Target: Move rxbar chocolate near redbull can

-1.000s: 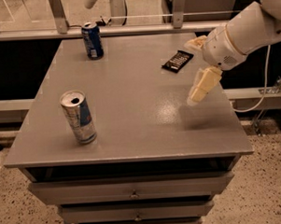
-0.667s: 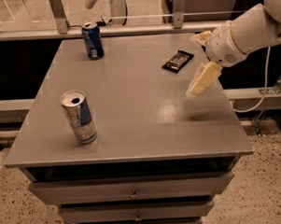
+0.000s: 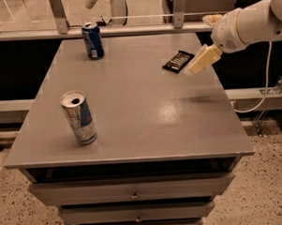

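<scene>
The rxbar chocolate (image 3: 177, 61), a flat black wrapper with white lettering, lies on the grey table (image 3: 145, 109) at the back right. The redbull can (image 3: 79, 117), slim and silver-blue with an open silver top, stands upright near the front left. My gripper (image 3: 194, 68), cream-coloured on a white arm, hovers just right of the bar, well above the table near its right edge. It holds nothing that I can see.
A shorter dark blue can (image 3: 93, 40) stands at the table's back left. A metal rail (image 3: 128, 29) runs behind the table. Drawers (image 3: 133, 193) sit below the tabletop. A white cable (image 3: 266, 85) hangs at the right.
My gripper has moved toward the back of the table, from the right middle to just beside the rxbar chocolate. The bar and both cans have not moved.
</scene>
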Available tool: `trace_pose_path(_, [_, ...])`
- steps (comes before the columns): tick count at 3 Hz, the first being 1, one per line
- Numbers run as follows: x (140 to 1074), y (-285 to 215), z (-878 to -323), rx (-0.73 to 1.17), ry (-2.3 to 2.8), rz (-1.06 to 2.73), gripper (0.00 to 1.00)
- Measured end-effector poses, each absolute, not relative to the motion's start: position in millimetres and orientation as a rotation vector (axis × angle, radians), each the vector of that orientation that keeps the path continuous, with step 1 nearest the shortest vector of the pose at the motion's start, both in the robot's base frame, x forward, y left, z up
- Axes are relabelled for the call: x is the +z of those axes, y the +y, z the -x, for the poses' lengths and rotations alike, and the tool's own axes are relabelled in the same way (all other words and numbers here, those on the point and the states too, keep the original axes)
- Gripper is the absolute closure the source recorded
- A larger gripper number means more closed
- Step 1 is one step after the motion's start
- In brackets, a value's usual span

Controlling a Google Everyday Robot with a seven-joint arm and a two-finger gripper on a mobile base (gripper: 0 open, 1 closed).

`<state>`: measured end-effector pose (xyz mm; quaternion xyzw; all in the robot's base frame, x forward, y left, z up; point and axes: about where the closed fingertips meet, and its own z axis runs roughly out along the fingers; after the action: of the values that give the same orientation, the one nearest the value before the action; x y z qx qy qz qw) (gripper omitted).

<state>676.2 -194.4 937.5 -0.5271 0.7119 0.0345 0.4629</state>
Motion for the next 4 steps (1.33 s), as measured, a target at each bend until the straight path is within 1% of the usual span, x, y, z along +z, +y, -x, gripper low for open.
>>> trace_pose_path(1, [931.1, -201.1, -699.9, 0.105, 1.775, 1.187, 0.0])
trace_pose_path(4, [875.8, -197.6, -752.0, 0.325, 1.859, 0.974, 0.0])
